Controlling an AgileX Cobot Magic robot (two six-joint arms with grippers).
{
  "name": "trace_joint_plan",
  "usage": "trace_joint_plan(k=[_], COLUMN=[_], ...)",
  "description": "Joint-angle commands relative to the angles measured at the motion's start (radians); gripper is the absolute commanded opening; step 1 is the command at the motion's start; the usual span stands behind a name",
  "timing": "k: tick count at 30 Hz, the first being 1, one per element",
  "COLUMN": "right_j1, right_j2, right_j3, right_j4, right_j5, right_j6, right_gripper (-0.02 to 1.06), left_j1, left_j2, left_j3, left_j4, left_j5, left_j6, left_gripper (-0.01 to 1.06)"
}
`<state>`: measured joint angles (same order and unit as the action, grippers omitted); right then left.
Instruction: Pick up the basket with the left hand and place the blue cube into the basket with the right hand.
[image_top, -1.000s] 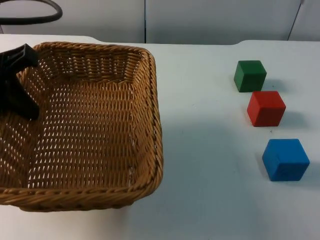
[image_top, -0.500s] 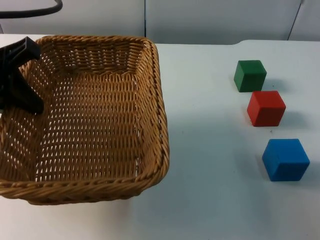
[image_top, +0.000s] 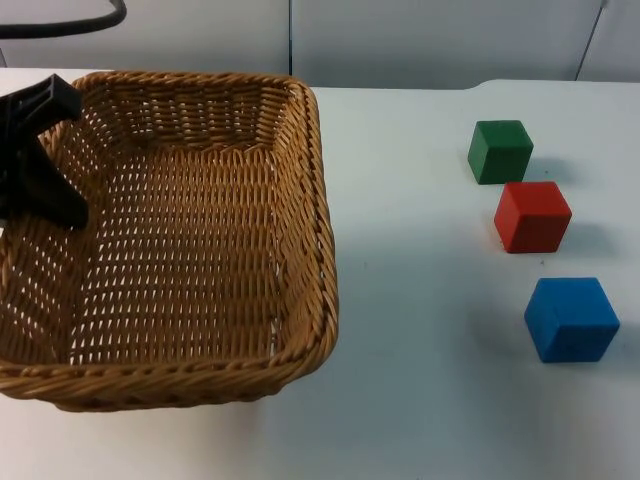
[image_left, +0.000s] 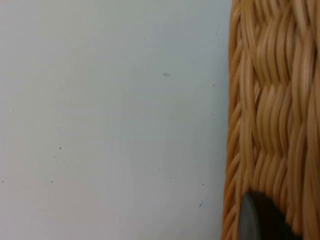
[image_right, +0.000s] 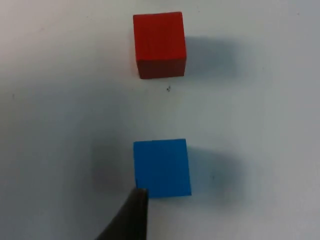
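Left gripper (image_top: 40, 150) jaws clamp the basket (image_top: 180, 240) rim, basket lifted. Right gripper (image_right: 131, 215) hovers beside the blue cube (image_top: 571, 318) on the bench (image_top: 420, 300); jaw state indeterminate. Risk: an off-centre descent pushes the cube aside.

Basket (image_top: 200, 250) cut off at left edge

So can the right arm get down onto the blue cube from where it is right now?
Probably yes. The blue cube sits alone on the table, apart from the red cube, and a right gripper fingertip hangs just beside it.
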<state>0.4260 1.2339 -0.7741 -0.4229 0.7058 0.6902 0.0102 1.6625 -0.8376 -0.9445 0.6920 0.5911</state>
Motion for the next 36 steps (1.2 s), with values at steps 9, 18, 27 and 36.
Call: trace_joint_plan(k=[9,18,27,36], right_j1=[0.051,0.041,0.011,0.011], right_j2=[0.288,0.454,0.538,0.596], right_j3=[-0.008,-0.008,-0.008,-0.020], right_j4=[-0.107,-0.134,-0.169,-0.362], right_j5=[-0.188,-0.305,-0.406,-0.409], right_j6=[0.267,0.332,0.383,0.570], right_gripper=[1.00,1.00,1.00,1.00], left_j1=[0.001,0.001,0.001,0.001], left_j2=[-0.016,-0.014,-0.014,-0.014], left_j3=[0.001,0.001,0.001,0.001], left_j4=[-0.028,-0.026,-0.024,-0.021], left_j5=[0.032,0.039,0.039,0.040], left_j6=[0.001,0.003,0.003,0.004], left_gripper=[0.00,0.00,0.00,0.00])
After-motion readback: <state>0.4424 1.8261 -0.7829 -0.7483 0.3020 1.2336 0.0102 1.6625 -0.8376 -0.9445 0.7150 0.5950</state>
